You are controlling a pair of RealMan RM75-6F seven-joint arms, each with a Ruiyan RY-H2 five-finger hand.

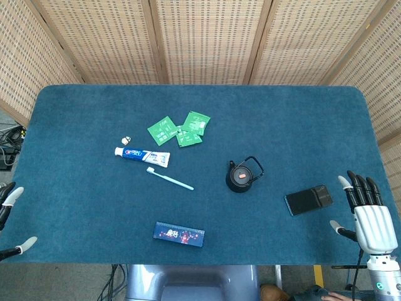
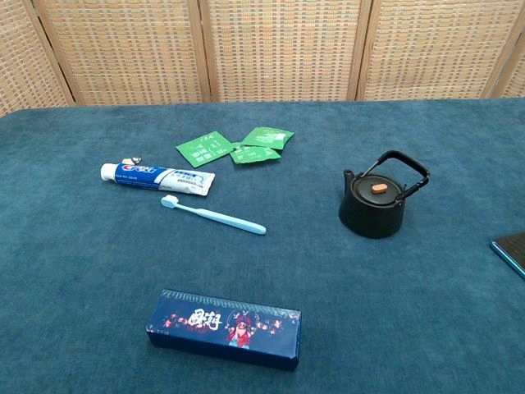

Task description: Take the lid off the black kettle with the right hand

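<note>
The black kettle stands upright right of the table's middle, its spout toward the left and its hoop handle tilted back to the right. Its lid with an orange knob sits closed on the pot. My right hand hovers at the table's right front corner, fingers spread and empty, well right of the kettle. Only the fingertips of my left hand show at the left edge, apart and holding nothing. Neither hand appears in the chest view.
A black phone lies between the kettle and my right hand. A toothpaste tube, a light blue toothbrush, green sachets and a dark blue box lie left of the kettle.
</note>
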